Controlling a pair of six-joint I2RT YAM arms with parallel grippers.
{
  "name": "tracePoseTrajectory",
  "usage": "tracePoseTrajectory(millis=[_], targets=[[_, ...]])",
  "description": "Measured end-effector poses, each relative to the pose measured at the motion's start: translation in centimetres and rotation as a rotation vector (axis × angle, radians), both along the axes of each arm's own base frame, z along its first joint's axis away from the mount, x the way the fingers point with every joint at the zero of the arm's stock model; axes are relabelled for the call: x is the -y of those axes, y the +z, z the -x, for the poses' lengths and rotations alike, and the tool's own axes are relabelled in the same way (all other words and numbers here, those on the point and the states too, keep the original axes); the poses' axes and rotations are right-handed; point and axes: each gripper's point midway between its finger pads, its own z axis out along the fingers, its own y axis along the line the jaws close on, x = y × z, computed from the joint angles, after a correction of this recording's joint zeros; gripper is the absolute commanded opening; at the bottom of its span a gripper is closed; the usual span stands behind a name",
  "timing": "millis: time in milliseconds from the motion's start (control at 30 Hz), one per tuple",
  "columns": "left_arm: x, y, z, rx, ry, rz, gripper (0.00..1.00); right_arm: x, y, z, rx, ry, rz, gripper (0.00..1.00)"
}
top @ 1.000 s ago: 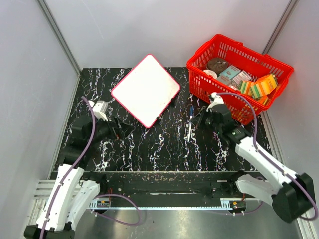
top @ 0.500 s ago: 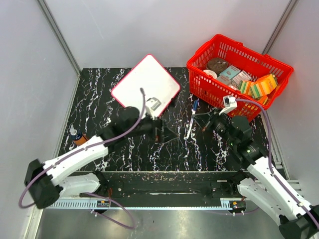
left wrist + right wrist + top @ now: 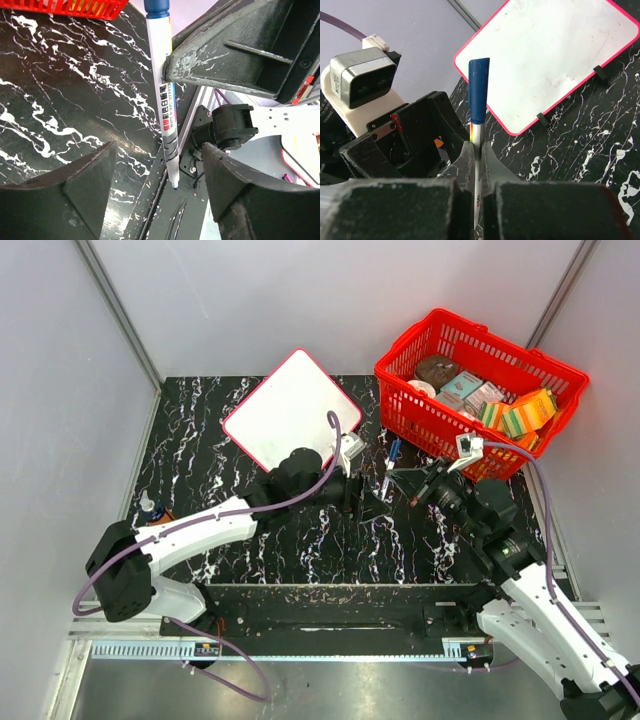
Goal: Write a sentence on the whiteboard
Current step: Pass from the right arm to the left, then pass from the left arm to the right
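Your left arm has swung further right since half a second ago – its left gripper (image 3: 372, 506) has gone from below the whiteboard's (image 3: 290, 420) near corner to just beside the pen (image 3: 386, 472). Your right arm has barely shifted, and the whiteboard, the basket (image 3: 400, 390) and the small bottle (image 3: 150, 508) at the left edge of the table (image 3: 200, 440) lie where they did.

Your right gripper (image 3: 476, 150) is clamped on the pen (image 3: 479, 95), fingers pressed to the white barrel below the blue cap, which stands up out of the grip. From your left wrist, the left gripper (image 3: 160, 190) is spread wide, one finger (image 3: 75, 195) low on the left and the other low on the right. The pen (image 3: 165, 100) stands between and beyond them, touching neither, with a grey finger of the right gripper against its side.

Writing: the pen barrel carries a printed label – a line of red characters, a small colour band and fine dark print – all too small for you to read. The boxes in the basket show printed faces, but these are illegible from above.

The whiteboard (image 3: 555, 60) lies flat on the table at the back left, turned cornerwise, its near edge close to the left gripper's wrist as seen from above. Its face shows plain white inside the red rim, save a faint grey streak near one side
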Motion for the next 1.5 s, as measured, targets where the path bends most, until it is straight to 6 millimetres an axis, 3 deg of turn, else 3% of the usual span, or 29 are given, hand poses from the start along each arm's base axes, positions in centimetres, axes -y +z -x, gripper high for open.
tracePoseTrajectory(millis=[233, 267, 367, 400, 500, 533, 633, 767, 933, 1067, 1300, 1500], targets=[[0.8, 1.4, 0.4, 0.036, -0.024, 0.073, 0.36, 0.5, 1.0, 0.7, 0.023, -0.01, -0.038, 0.0], [0.9, 1.5, 0.4, 0.038, -0.026, 0.082, 0.25, 0.5, 1.0, 0.8, 0.022, -0.01, -0.041, 0.0], [1.1, 1.7, 0.7, 0.04, -0.039, 0.094, 0.02, 0.6, 0.9, 0.9, 0.019, -0.012, -0.049, 0.0], [1.1, 1.8, 0.7, 0.04, -0.038, 0.095, 0.0, 0.6, 1.0, 0.9, 0.02, -0.012, -0.053, 0.03], [1.1, 1.7, 0.7, 0.04, -0.036, 0.094, 0.0, 0.8, 1.1, 1.0, 0.026, -0.017, -0.055, 0.14], [1.1, 1.7, 0.6, 0.043, -0.034, 0.093, 0.0, 0.8, 1.1, 1.0, 0.027, -0.018, -0.054, 0.36], [0.7, 1.6, 0.4, 0.06, -0.013, 0.074, 0.0, 0.8, 0.9, 1.1, 0.019, -0.018, -0.05, 0.78], [-1.0, 2.5, 0.2, 0.118, 0.039, 0.042, 0.0, 0.9, 0.1, 1.2, -0.004, -0.016, -0.019, 1.0], [-4.5, 4.9, 0.2, 0.232, 0.111, 0.002, 0.0, 0.8, 0.0, 1.5, -0.01, -0.003, -0.005, 1.0], [-7.0, 5.6, 0.6, 0.291, 0.134, -0.069, 0.0, 0.2, 0.6, 2.2, 0.003, 0.055, -0.007, 1.0], [-10.9, 4.6, 2.4, 0.335, 0.103, -0.209, 0.0, -2.6, 2.5, 3.9, 0.073, 0.262, -0.019, 1.0], [-12.4, 4.3, 4.2, 0.354, 0.034, -0.243, 0.0, -5.2, 4.3, 5.8, 0.144, 0.494, -0.075, 0.97]])
